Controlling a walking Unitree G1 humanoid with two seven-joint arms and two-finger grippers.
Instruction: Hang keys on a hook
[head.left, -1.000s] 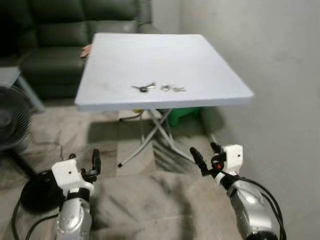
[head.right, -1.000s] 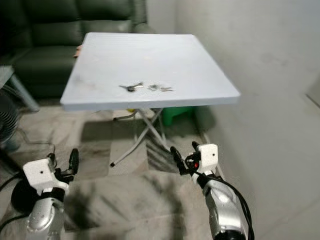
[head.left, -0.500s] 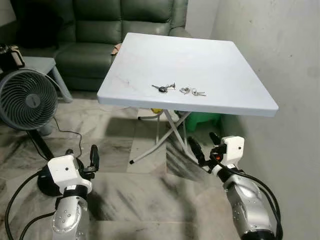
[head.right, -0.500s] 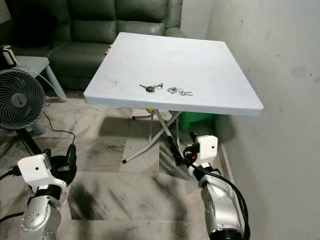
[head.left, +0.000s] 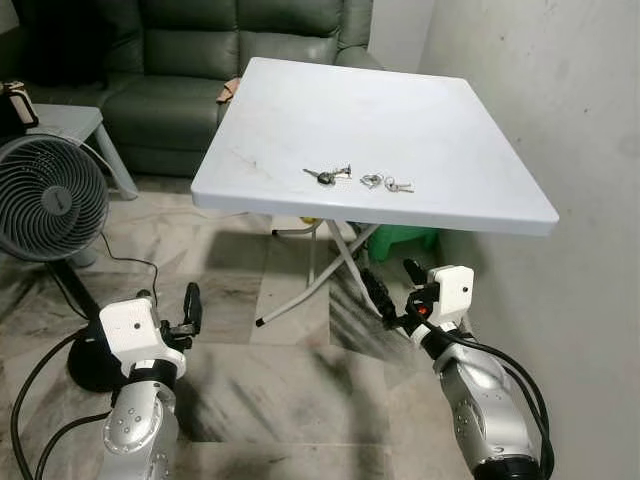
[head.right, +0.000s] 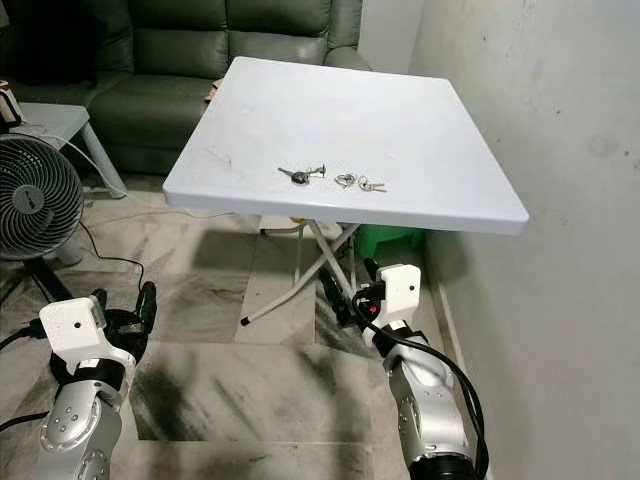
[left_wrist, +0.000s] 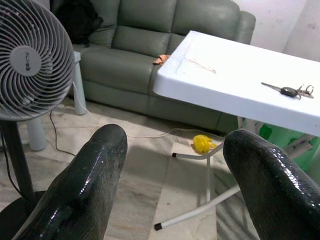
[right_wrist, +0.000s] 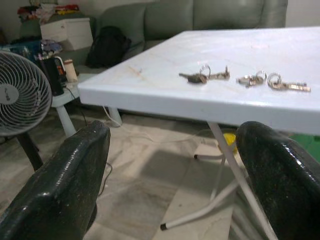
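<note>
Keys (head.left: 328, 176) lie near the desk (head.left: 440, 160) front edge, two bunches apart. Right hand (head.left: 392, 292), fingers wide and empty, should reach over the edge, then close on one ring.

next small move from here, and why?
Probably step closer to the white table and move the right gripper toward the keys. Both grippers are open and empty, above tabletop height, the left gripper too. The keys lie untouched near the front edge, beside a second key bunch.
</note>
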